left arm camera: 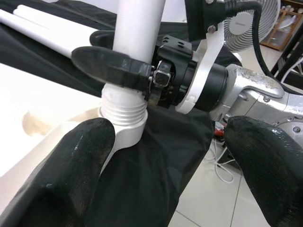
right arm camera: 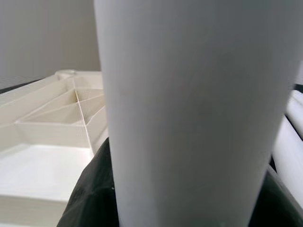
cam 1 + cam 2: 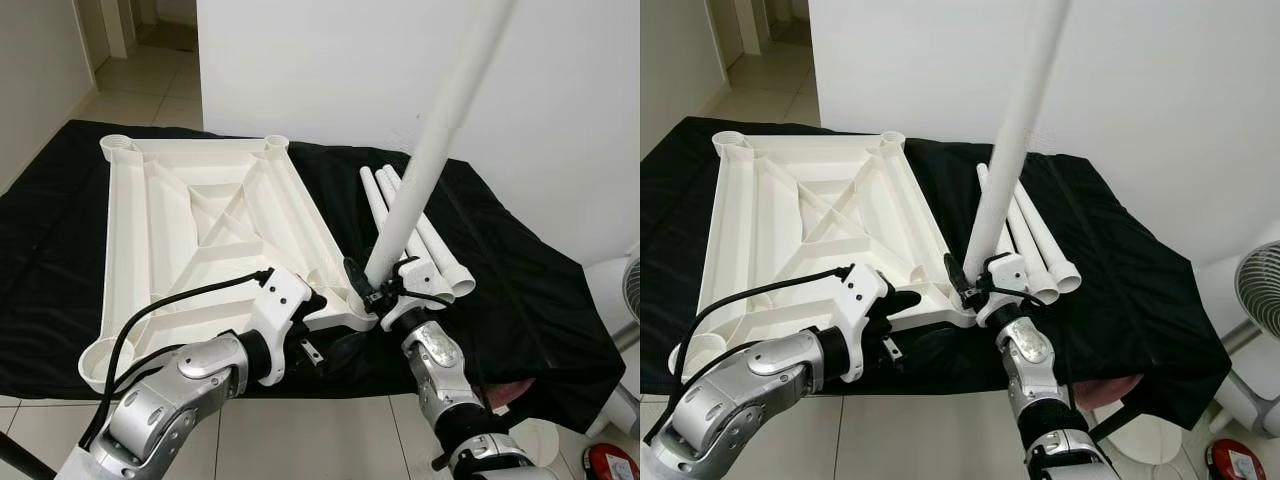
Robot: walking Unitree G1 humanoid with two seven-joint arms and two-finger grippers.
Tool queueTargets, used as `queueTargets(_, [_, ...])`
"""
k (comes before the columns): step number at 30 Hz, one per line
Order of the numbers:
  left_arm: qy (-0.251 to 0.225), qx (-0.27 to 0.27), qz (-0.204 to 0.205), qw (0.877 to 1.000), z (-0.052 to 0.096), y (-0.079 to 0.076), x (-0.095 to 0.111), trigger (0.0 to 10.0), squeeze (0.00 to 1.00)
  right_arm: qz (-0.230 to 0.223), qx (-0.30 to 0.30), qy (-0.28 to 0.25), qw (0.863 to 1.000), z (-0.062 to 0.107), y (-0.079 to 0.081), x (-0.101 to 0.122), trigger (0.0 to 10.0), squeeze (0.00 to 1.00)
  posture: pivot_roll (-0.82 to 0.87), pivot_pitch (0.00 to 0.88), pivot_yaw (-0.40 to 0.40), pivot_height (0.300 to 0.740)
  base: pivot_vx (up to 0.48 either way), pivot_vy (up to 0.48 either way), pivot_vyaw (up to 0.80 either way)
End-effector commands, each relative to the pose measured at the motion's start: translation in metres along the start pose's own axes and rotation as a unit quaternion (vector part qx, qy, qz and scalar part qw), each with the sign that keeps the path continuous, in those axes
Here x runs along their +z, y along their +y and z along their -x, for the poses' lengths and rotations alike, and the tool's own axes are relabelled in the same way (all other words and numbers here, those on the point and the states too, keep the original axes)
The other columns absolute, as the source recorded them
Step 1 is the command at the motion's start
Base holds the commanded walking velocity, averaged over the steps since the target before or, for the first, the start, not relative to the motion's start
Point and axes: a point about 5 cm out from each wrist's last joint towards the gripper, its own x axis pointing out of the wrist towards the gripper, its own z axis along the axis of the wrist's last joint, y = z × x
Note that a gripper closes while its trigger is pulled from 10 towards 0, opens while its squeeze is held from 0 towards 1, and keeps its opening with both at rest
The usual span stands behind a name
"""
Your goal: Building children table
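Your white tabletop (image 3: 190,240) lies upside down on the black cloth (image 3: 520,300), its near edge at the cloth's front. Your left gripper (image 3: 322,312), fingers spread, sits at the near right corner socket (image 1: 124,124). Your right gripper (image 3: 375,293) pinches the upright leg (image 3: 430,150) standing at that socket's mouth, not yet screwed in. Spare legs (image 3: 420,235) lie just right, with open cloth beyond.
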Motion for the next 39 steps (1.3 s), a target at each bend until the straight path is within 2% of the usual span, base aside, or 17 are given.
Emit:
queueTargets(1, [-0.008,-0.042,-0.006,0.999,-0.001,-0.007,0.005,10.0,0.00,-0.053,-0.047,0.072,0.995,0.023,-0.006,-0.031,10.0,0.00,0.04,0.000,-0.107,0.740,0.000,0.000,0.00])
queueTargets(5, [-0.008,-0.039,-0.007,0.999,-0.001,-0.006,0.005,10.0,0.00,-0.085,-0.081,0.068,0.991,0.028,-0.010,-0.034,10.0,0.00,0.04,0.000,-0.105,0.740,0.000,0.000,0.00])
queueTargets(7, [-0.009,-0.039,-0.007,0.999,-0.001,-0.005,0.005,10.0,0.00,-0.083,-0.083,0.070,0.991,0.029,-0.010,-0.035,10.0,0.00,0.04,0.000,-0.106,0.740,0.000,0.000,0.00])
queueTargets(12, [-0.009,-0.039,-0.008,0.999,-0.001,-0.005,0.005,10.0,0.00,-0.065,-0.077,0.089,0.991,0.027,-0.011,-0.036,10.0,0.00,0.04,0.000,-0.102,0.740,0.000,0.000,0.00])
queueTargets(20, [-0.009,-0.038,-0.010,0.999,-0.002,-0.004,0.006,10.0,0.00,0.000,-0.076,0.138,0.988,0.014,-0.014,-0.035,10.0,0.00,0.04,0.000,-0.103,0.740,0.000,0.000,0.00])
queueTargets(27, [-0.011,-0.036,-0.009,0.999,-0.002,-0.005,0.006,10.0,0.00,0.006,-0.099,0.131,0.986,0.008,-0.008,-0.031,10.0,0.00,0.04,0.000,-0.110,0.740,0.000,0.000,0.00])
queueTargets(30, [-0.012,-0.035,-0.008,0.999,-0.001,-0.005,0.006,10.0,0.00,-0.001,-0.124,0.120,0.985,0.003,0.001,-0.030,10.0,0.00,0.05,0.000,-0.115,0.740,0.000,0.000,0.00])
queueTargets(34, [-0.012,-0.035,-0.008,0.999,-0.001,-0.006,0.006,10.0,0.00,0.003,-0.163,0.119,0.979,0.002,0.002,-0.031,10.0,0.00,0.05,0.000,-0.115,0.740,0.000,0.000,0.00])
queueTargets(36, [-0.012,-0.036,-0.008,0.999,-0.001,-0.005,0.006,10.0,0.00,-0.004,-0.201,0.118,0.972,0.002,0.000,-0.032,10.0,0.00,0.04,0.000,-0.114,0.740,0.000,0.000,0.00])
queueTargets(37, [-0.012,-0.036,-0.008,0.999,-0.001,-0.005,0.006,10.0,0.00,-0.004,-0.201,0.118,0.972,0.002,0.000,-0.032,10.0,0.00,0.04,0.000,-0.114,0.740,0.000,0.000,0.00])
queueTargets(39, [-0.012,-0.037,-0.008,0.999,-0.002,-0.005,0.006,10.0,0.00,-0.002,-0.247,0.111,0.963,0.002,0.000,-0.030,10.0,0.00,0.04,0.000,-0.113,0.740,0.000,0.000,0.00])
